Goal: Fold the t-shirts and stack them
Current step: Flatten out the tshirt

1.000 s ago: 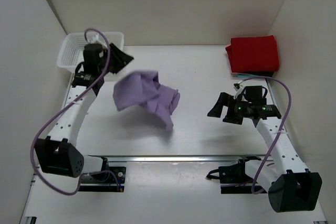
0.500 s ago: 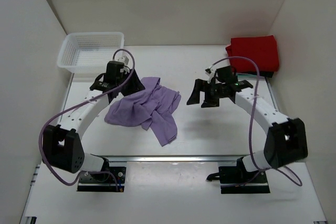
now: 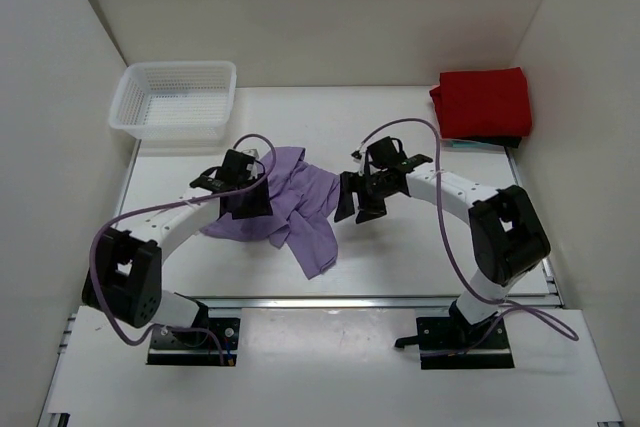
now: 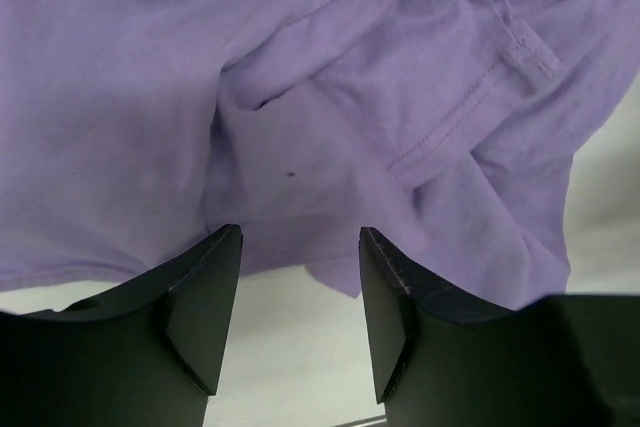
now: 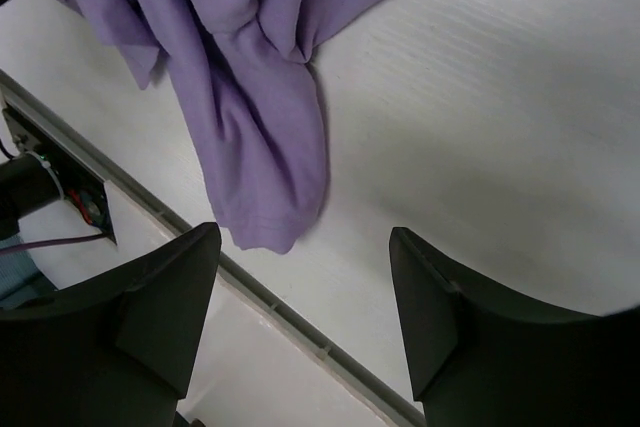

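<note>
Both jaws apart; lavender shirt unheld.
Cloth lay bunched under the left gripper; right gripper sat just beside its trailing fold, clamping nothing.

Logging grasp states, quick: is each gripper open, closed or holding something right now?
Left gripper: open, holding nothing, poised over the lavender t-shirt.
Right gripper: open, empty.

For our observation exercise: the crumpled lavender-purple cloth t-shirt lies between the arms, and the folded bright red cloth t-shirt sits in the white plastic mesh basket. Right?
No. The top external view shows the folded bright red cloth t-shirt at the far right, outside the white plastic mesh basket. The rest holds.
</note>
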